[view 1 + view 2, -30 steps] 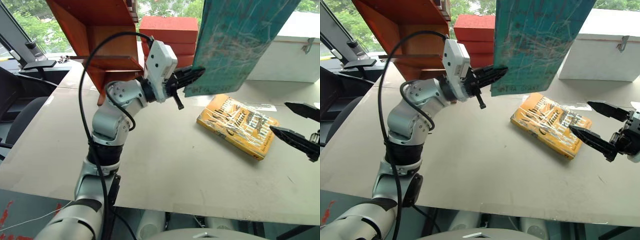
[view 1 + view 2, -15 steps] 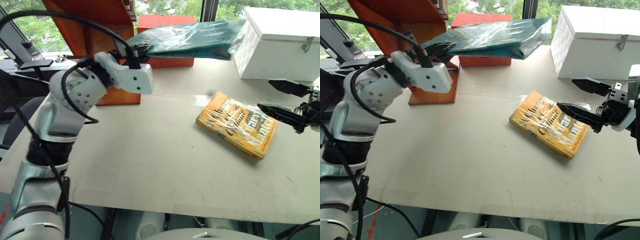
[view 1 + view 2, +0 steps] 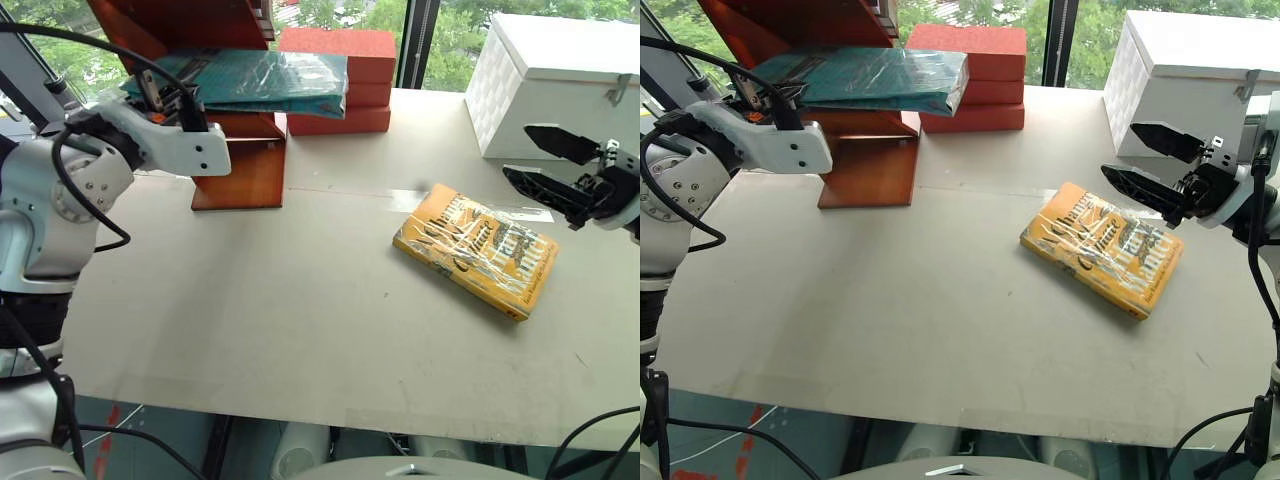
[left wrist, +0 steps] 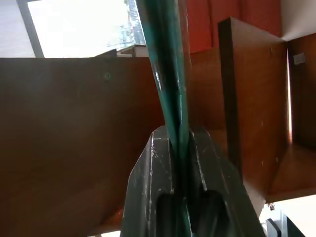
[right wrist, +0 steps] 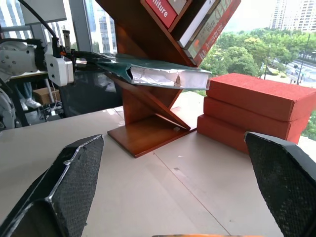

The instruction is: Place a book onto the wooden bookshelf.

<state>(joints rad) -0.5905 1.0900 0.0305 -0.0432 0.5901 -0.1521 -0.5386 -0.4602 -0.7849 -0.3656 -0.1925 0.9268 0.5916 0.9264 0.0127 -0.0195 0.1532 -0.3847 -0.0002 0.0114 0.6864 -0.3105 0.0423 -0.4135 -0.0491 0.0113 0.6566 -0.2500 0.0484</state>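
The book (image 3: 255, 82), teal-green in shiny wrap, lies flat and level against the wooden bookshelf (image 3: 240, 175), just above its low board. Its far end reaches towards the red bricks. My left gripper (image 3: 165, 92) is shut on the book's near edge. In the left wrist view both fingers (image 4: 148, 187) clamp the thin teal edge, with the shelf's brown boards (image 4: 74, 123) behind. Whether the book rests on a board I cannot tell. My right gripper (image 3: 516, 151) hangs open and empty at the right, above the table. Its wrist view looks across at the book (image 5: 163, 74) and the shelf (image 5: 148, 133).
A yellow-orange wrapped book (image 3: 475, 250) lies on the table (image 3: 300, 320) below my right gripper. A stack of red bricks (image 3: 355, 95) stands right of the shelf. A white box (image 3: 555, 80) stands at the back right. Other books (image 5: 197, 22) stand in the shelf's upper part.
My left arm has swung left and rolled the book from upright to flat, bringing it to the shelf. My right gripper has risen a little and moved forward, still open.
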